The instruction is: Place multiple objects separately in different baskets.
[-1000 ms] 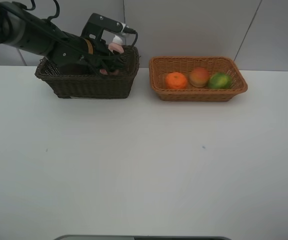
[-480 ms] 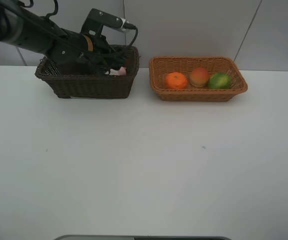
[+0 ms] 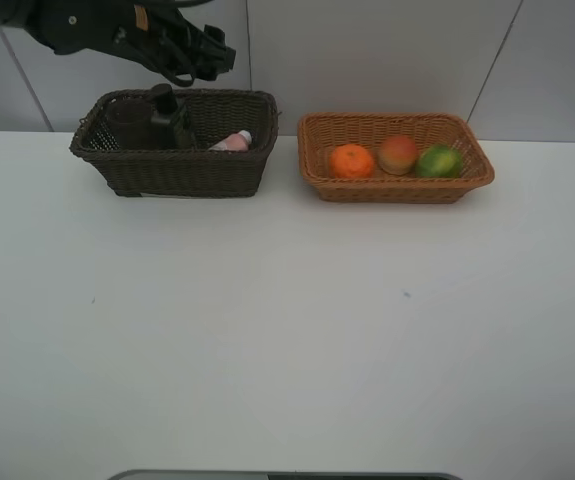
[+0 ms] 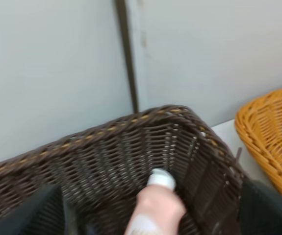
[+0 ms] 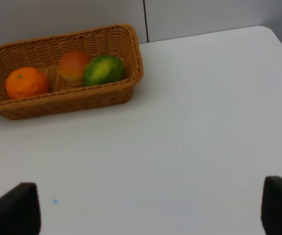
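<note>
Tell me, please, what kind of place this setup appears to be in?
Probably a lab bench or test station: a plain white table against bare pale wall panels, with only two wicker baskets, one dark brown, one orange-tan, holding sorted items.

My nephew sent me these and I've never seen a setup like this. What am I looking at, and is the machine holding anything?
It is a two-armed robot sorting items into baskets on a white table. One picture comes from a camera mounted high; the other two come from cameras on each wrist. The dark basket holds a pink bottle and dark containers. The tan basket holds an orange, a peach and a mango. The left gripper hangs open above the dark basket, holding nothing. The right gripper is open and empty too.
</note>
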Available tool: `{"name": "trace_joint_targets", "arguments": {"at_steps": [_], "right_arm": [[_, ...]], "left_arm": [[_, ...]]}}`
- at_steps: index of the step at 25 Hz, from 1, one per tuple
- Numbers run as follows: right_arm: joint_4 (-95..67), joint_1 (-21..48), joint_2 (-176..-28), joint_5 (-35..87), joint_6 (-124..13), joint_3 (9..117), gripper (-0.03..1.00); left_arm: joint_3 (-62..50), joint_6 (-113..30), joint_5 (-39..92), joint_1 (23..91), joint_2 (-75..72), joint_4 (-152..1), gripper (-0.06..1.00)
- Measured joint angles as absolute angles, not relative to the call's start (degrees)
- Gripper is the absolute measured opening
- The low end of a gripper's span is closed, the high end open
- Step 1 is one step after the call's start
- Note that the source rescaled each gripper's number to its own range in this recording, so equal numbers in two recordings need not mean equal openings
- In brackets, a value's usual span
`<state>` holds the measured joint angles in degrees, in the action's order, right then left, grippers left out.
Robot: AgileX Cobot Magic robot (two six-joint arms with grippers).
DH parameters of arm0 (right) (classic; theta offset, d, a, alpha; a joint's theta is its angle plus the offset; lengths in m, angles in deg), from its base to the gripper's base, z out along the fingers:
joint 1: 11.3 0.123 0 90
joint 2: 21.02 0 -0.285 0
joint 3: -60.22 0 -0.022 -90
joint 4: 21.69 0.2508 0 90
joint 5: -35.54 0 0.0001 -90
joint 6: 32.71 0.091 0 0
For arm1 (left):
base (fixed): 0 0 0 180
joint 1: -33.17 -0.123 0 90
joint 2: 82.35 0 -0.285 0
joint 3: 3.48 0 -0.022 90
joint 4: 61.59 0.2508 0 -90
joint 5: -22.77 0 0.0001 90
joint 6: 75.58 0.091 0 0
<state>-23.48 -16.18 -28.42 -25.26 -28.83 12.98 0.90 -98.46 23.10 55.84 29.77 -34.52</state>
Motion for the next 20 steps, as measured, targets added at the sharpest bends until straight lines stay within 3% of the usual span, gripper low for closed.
{"name": "trace_joint_targets", "arguments": {"at_steps": [12,20], "right_arm": [[-23.5,-16.2,-28.4,-25.3,-28.8,13.0,1.0],[-23.5,-16.2,-28.4,-25.3,-28.8,13.0,1.0]], "left_arm": [[1.4,-98.1,58.0,52.5,11.6,-41.5,0.91],[12.6,-96.2,73.3,49.5,-12.1,-43.2,0.91]]}}
